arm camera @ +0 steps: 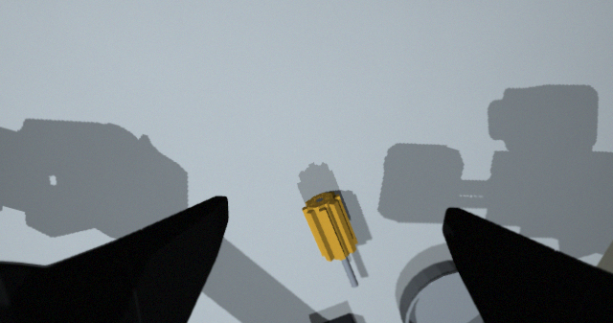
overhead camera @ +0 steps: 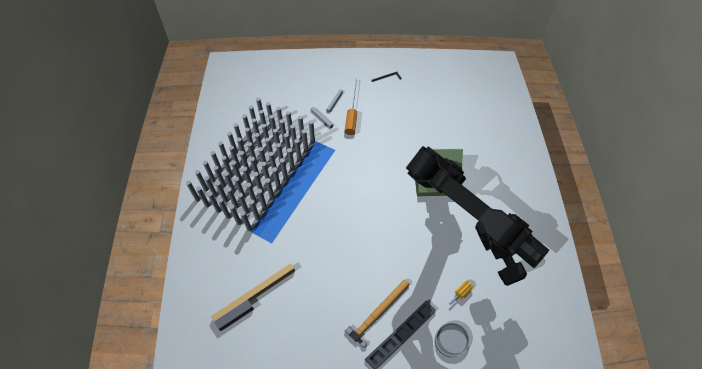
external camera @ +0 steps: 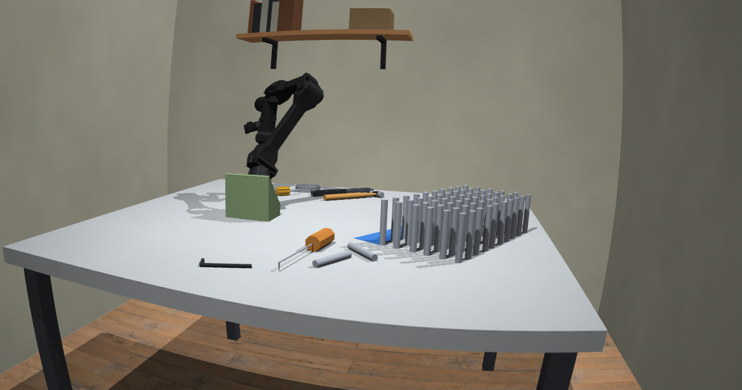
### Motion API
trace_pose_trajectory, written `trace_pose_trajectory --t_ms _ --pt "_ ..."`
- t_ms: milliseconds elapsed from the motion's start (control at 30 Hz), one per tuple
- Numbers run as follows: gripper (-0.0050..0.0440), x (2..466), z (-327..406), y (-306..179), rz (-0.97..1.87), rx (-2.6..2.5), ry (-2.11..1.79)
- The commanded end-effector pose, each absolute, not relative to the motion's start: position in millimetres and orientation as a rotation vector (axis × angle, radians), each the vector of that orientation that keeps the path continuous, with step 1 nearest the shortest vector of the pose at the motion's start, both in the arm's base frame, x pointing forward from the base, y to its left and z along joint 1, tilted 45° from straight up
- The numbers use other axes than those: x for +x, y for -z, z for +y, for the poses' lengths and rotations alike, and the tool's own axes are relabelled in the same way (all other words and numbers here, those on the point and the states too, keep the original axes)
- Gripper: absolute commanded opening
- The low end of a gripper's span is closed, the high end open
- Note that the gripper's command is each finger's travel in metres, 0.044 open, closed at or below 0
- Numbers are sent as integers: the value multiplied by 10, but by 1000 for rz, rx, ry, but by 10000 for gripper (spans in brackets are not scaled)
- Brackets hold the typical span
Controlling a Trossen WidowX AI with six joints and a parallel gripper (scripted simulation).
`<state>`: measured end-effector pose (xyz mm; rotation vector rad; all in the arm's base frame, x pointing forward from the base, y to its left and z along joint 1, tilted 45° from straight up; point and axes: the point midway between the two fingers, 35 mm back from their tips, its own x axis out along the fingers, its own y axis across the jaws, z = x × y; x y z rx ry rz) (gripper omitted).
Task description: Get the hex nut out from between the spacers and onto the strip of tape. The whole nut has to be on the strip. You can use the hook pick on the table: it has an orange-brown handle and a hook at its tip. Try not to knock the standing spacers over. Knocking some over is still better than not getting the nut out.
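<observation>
While the tool [arm camera: 335,208] hangs wide open and empty over a little yellow screwdriver [overhead camera: 463,289] near one tabletop [overhead camera: 383,204] edge, the hook pick [overhead camera: 351,120] lies well away, just off the corner of the spacers [overhead camera: 255,163] beside the blue strip of tape [overhead camera: 294,190]. Can't spot the hex nut, presumably buried in the spacers. The pick looks light and stiff with a thin wire tip, so I'd grab the fat orange-brown handle.

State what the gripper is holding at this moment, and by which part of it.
Nothing is held. The gripper is open, its fingers wide apart above the table, with a small yellow-handled screwdriver lying untouched below and between them.
</observation>
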<state>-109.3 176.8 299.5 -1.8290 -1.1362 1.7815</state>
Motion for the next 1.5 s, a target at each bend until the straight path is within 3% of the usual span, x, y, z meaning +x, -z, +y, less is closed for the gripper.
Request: trace_pose_trajectory --t_ms 0,533,700,1033,1100,1467 --pt "400 -1082 1750 -3054 -1141 -1796 -1786" --pt "400 -1082 1750 -3054 -1141 -1796 -1786" --pt "400 -978 1915 -2996 -956 -1770 -1766" --pt "400 -246 2475 -2955 -332 -1487 -1561" --pt "400 -246 2475 -2955 -332 -1487 -1561" --pt "400 898 2733 -2905 127 -1056 -1218"
